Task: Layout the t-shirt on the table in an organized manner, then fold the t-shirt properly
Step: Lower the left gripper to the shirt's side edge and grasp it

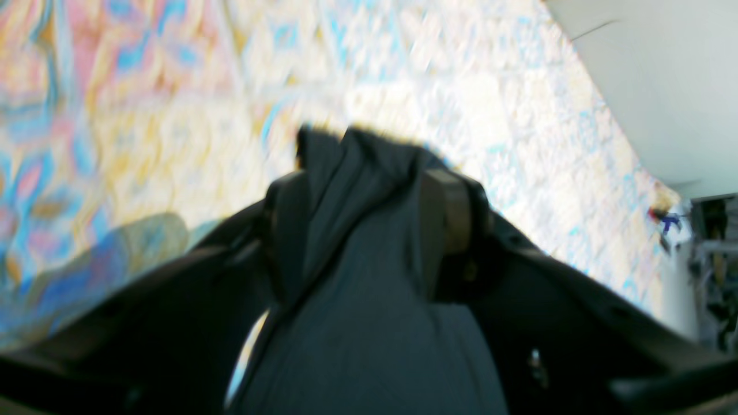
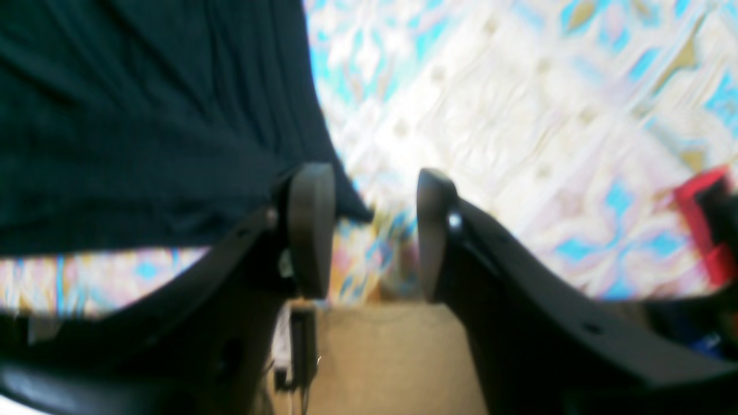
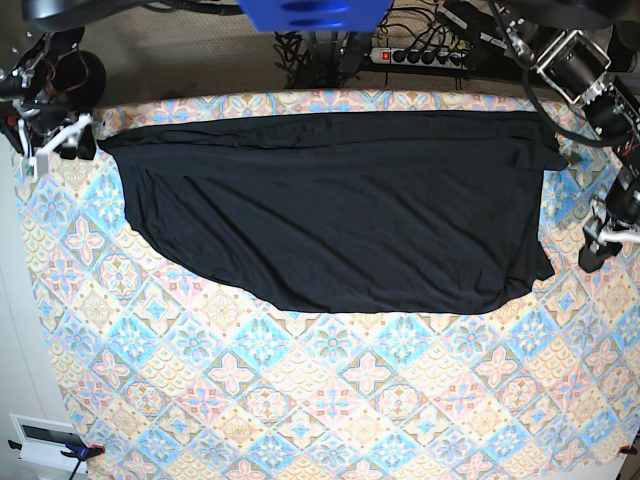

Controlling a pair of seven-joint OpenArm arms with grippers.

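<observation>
- Across the upper half of the base view, one shirt (image 3: pixel 330 210) is lying spread wide on the counter (image 3: pixel 300 400), its top edge running nearly straight along the far side and its lower edge sagging in a curve toward the frame's middle.
- Judging by that, the laying-out is looking well under way but not finished: ripples are showing across the fabric and the lower hem is sitting uneven, and no fold is showing yet, so the whole folding part is remaining.
- Left claw (image 1: pixel 369 213), at the right edge of the base view, is part open and holding nothing; the shirt's fabric is lying on the counter beyond its pads in the left wrist view.
- Right claw (image 2: pixel 369 230), at the upper left of the base view, is standing apart with nothing between its pads; the shirt's edge is hanging just beside one pad in the right wrist view.
- Counting: one shirt, one counter, two claws.
</observation>
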